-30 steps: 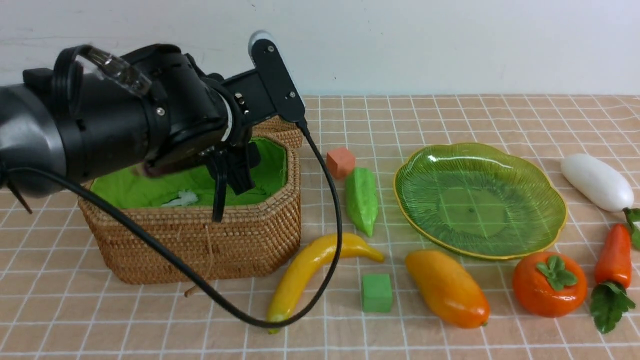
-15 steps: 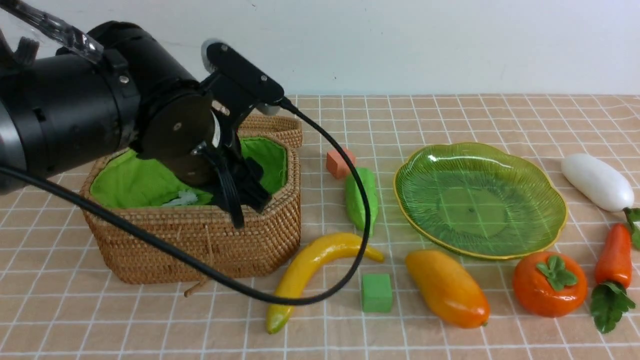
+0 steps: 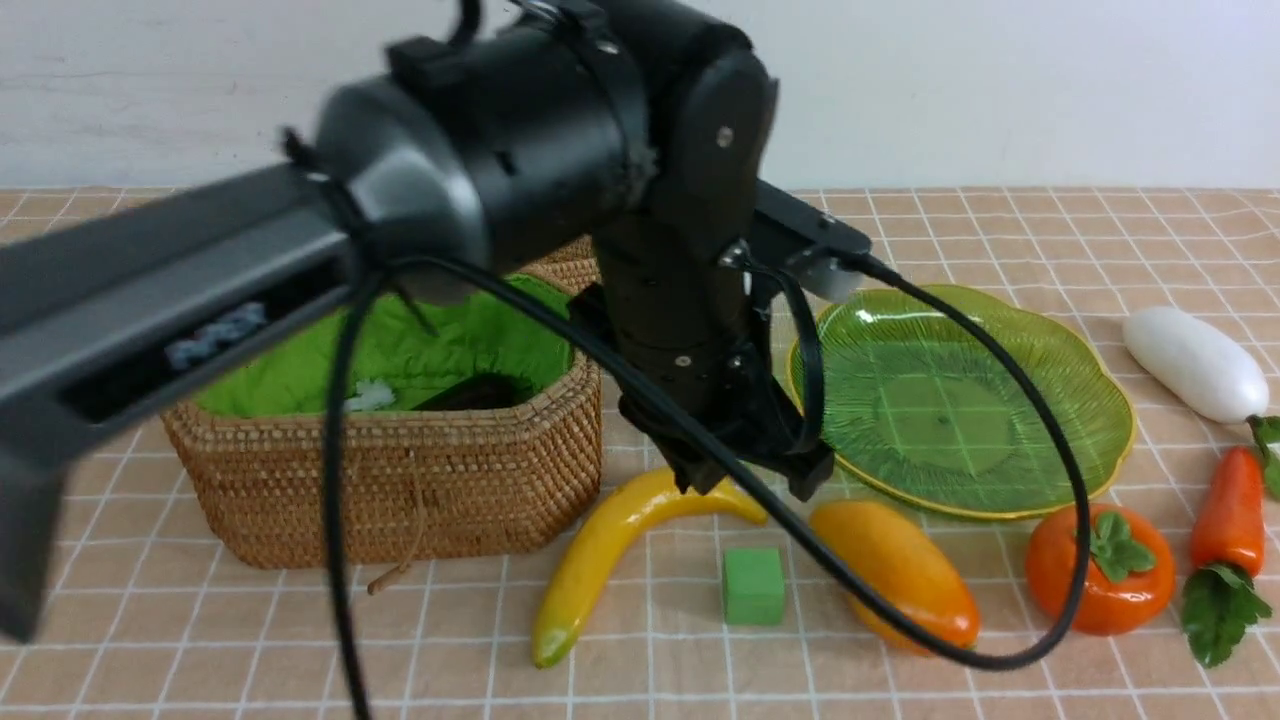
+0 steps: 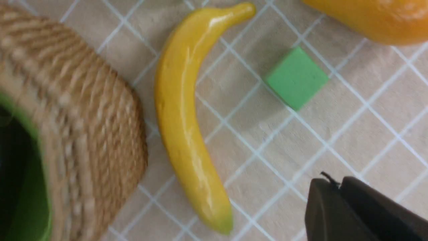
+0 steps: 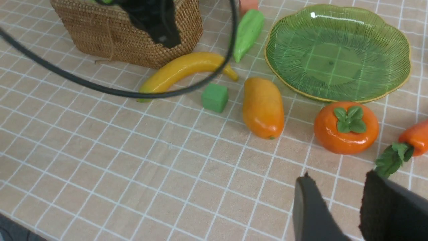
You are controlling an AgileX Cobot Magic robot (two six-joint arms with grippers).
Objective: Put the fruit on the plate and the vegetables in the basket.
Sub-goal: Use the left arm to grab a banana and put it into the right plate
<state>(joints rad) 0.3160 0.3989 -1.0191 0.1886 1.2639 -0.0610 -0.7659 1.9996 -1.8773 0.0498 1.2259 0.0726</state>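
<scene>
My left gripper (image 3: 755, 470) is shut and empty, well above the table between the wicker basket (image 3: 400, 490) and the green plate (image 3: 1090, 400). In the left wrist view its fingertips (image 4: 339, 184) are closed near the banana (image 4: 180, 117). A dark eggplant (image 3: 470, 392) lies in the basket. The mango (image 3: 915, 585) and persimmon (image 3: 1100, 570) lie in front of the plate. The radish (image 3: 1195, 362) and carrot (image 3: 1230, 510) lie at far right. The bitter gourd (image 5: 249, 33) shows only in the right wrist view. My right gripper (image 5: 337, 180) is open and empty near the carrot leaves.
A small green cube (image 3: 753, 585) sits between banana and mango. An orange-pink cube (image 5: 249, 5) sits beyond the bitter gourd. The left arm's black cable (image 3: 1000, 655) loops over the mango and beside the persimmon. The plate holds nothing.
My left arm has swung right, from over the basket to the gap between basket and plate. The eggplant now shows lying in the basket. The bitter gourd is now hidden behind the arm.
</scene>
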